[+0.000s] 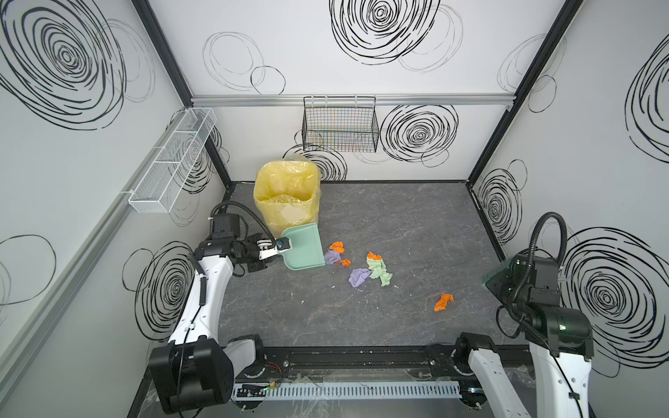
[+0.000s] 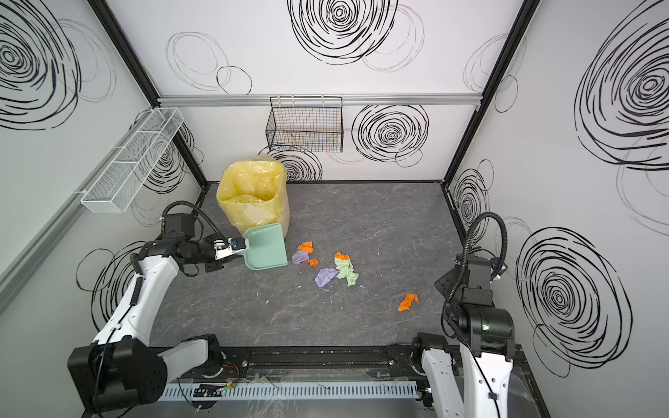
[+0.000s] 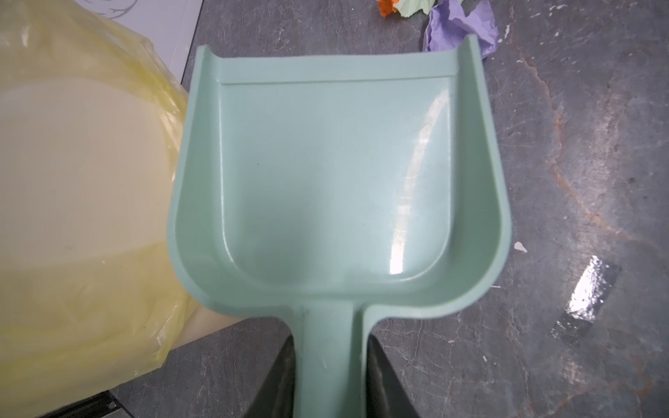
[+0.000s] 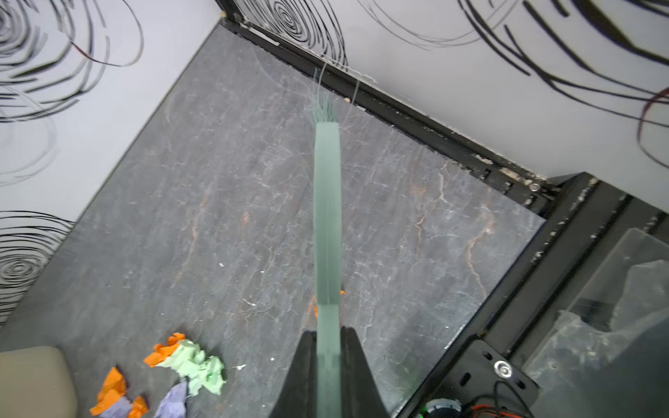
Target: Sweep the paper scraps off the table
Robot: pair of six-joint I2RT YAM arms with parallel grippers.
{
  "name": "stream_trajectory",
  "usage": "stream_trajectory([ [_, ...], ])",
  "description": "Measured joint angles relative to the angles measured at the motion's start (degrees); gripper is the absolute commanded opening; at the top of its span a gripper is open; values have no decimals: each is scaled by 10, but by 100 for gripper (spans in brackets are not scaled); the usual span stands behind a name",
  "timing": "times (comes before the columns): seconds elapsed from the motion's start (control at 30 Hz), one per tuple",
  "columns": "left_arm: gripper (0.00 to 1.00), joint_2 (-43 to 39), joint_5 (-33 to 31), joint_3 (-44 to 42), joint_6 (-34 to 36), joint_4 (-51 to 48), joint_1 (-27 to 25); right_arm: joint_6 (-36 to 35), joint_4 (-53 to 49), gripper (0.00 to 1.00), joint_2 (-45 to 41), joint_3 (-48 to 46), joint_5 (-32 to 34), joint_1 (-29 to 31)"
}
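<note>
clamping teal plastic dustpan (image 1: pixel 304 249) in left gripper (image 3: pixel 328 342), green bristle brush (image 4: pixel 327 217) in right gripper (image 4: pixel 327 331), left and right of crumpled paper scraps (image 1: pixel 362 269).

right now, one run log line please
left gripper shut on dustpan | right gripper shut on brush | paper scraps on table | dustpan empty

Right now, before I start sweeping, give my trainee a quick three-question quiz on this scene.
1. True or false: the dustpan in the left tool already holds paper scraps.
2. What does the right tool grip? A) a brush B) a sponge C) a lilac scrap
3. What colour is the lone scrap lying farthest from the dustpan?
Key: 1 false, the pan is empty. 2 A. 3 orange.
</note>
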Motion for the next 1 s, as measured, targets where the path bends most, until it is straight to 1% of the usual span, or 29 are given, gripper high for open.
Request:
stream_trajectory([
  [0.1, 0, 0, 0, -4, 2, 2, 0, -45, -3, 0, 9, -62, -43, -18],
  [0.17, 0, 0, 1, -9, 3, 2, 2, -61, -9, 0, 19, -90, -69, -12],
  [0.23, 0, 1, 1, -11, 5, 1, 4, -64, -13, 0, 28, -97, -82, 6],
  [0.33, 0, 7, 2, -11, 6, 2, 5, -50, -12, 0, 40, -97, -89, 65],
  [0.47, 0, 11, 3, -11, 6, 3, 5, -10, -10, 0, 75, -97, -86, 165],
  [0.57, 0, 11, 4, -11, 6, 4, 5, 13, -8, 0, 103, -97, -85, 207],
  [1.0, 0, 14, 11, -19, 8, 14, 12, 70, -3, 0, 154, -102, -95, 255],
])
